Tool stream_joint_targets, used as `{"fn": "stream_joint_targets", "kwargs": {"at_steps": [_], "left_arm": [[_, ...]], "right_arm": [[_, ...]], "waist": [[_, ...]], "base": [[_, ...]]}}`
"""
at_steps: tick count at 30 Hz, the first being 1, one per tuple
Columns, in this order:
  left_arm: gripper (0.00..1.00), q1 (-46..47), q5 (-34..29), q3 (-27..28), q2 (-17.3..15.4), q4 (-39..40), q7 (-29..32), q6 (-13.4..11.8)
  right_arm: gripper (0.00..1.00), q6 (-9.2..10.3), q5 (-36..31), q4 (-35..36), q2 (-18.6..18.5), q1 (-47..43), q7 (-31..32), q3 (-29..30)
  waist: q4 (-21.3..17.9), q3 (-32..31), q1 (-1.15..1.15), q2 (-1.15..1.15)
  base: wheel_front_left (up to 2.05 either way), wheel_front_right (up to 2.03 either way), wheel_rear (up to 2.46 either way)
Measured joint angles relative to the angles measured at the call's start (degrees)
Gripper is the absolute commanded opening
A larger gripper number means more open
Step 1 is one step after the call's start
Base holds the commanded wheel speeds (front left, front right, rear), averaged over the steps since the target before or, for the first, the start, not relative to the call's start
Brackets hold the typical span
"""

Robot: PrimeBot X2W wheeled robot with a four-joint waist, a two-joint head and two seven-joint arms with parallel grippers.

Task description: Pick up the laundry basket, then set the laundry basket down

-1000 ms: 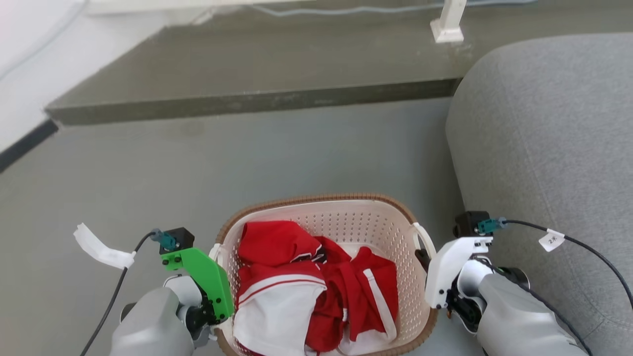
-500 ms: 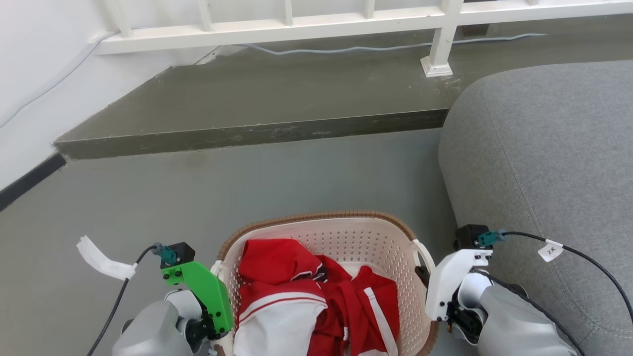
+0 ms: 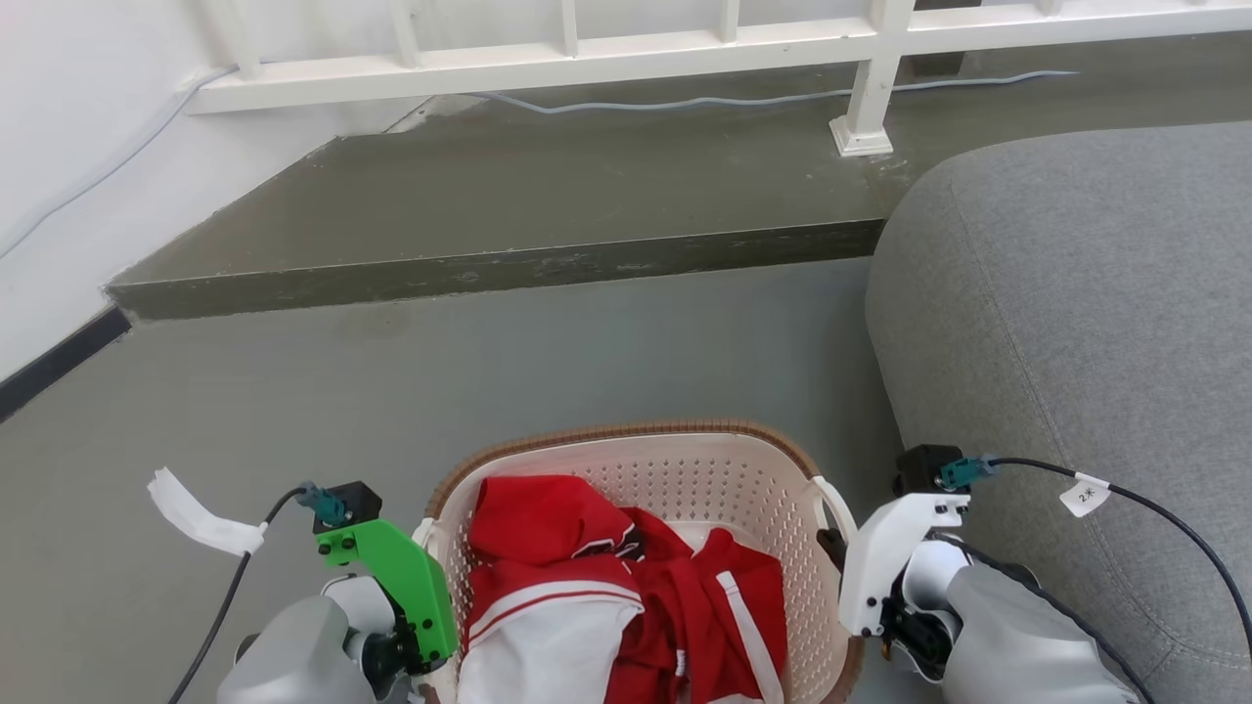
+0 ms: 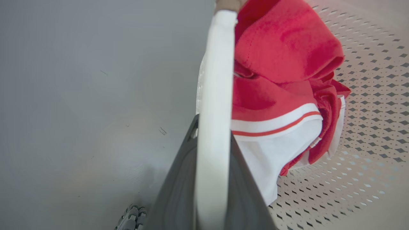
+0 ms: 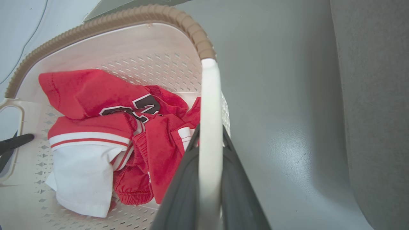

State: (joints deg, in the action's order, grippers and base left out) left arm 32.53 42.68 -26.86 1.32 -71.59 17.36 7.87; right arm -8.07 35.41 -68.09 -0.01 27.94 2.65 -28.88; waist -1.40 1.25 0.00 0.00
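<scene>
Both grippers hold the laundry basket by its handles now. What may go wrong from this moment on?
1. The left gripper and the right gripper each clamp only a narrow white handle of the laundry basket. If one grip slips, the basket may tilt and the red and white clothes could spill.
2. The grey sofa lies close beside the right arm. A move to that side might catch on it.

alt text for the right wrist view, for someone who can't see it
The right gripper is shut on a white side handle of the laundry basket, one dark finger on each side of it. Crumpled red and white clothes lie inside the basket, with grey floor and a grey sofa on the view's right.
</scene>
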Motion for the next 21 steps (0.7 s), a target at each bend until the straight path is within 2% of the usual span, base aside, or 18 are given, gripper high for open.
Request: {"fn": "stream_joint_targets", "kwargs": {"at_steps": [21], "left_arm": [[0.00, -0.06, 0.52, -0.42, -0.36, 0.07, -0.04, 0.00]], "right_arm": [[0.00, 0.00, 1.09, 0.08, 0.01, 0.01, 0.42, -1.25]], "waist": [[-0.02, 0.81, 0.00, 0.00]], "base": [[0.00, 0.00, 0.00]]}}
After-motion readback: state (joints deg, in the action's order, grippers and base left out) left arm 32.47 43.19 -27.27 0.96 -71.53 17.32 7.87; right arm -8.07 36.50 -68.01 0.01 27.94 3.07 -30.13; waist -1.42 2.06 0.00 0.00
